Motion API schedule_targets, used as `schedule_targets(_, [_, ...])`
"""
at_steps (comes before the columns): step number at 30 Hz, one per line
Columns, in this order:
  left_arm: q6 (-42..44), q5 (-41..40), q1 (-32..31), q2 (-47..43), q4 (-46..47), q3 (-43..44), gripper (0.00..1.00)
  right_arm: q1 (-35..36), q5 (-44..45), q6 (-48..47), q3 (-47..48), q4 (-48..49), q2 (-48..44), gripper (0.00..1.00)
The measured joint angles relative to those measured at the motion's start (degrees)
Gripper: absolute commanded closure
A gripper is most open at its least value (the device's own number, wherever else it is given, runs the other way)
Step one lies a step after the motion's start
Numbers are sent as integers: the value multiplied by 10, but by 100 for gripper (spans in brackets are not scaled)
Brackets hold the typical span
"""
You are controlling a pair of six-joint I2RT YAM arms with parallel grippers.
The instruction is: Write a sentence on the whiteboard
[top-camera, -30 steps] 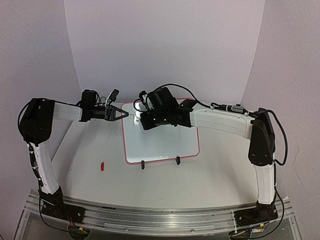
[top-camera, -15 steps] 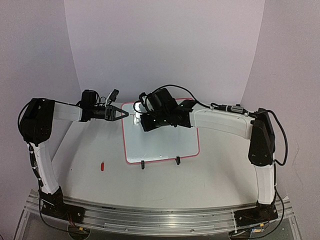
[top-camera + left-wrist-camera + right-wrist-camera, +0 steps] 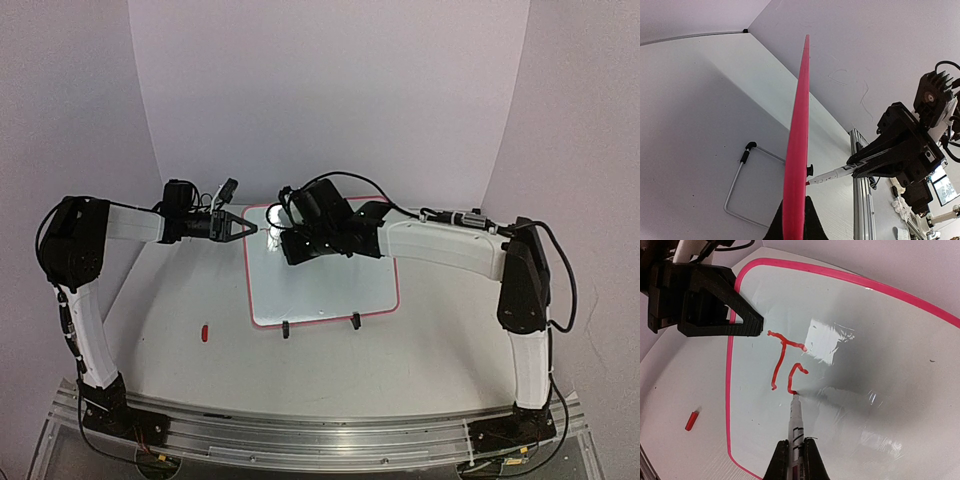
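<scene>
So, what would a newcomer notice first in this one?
The red lettering, a T and a half-made second letter, sits near the far left corner of the whiteboard. The marker in the right pincer touches its tip to that second letter. The left pincer clamps the board's left edge, and a small red cap lies off to its left.
</scene>
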Motion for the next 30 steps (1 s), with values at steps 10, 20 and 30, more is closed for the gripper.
schedule_targets(10, [0, 0, 0, 0, 0, 0, 100, 1, 17, -4, 0, -3, -2, 100])
schedule_targets(20, [0, 0, 0, 0, 0, 0, 100, 1, 30, -12, 7, -2, -2, 100])
schedule_targets(30, [0, 0, 0, 0, 0, 0, 100, 0, 33, -13, 15, -3, 0, 100])
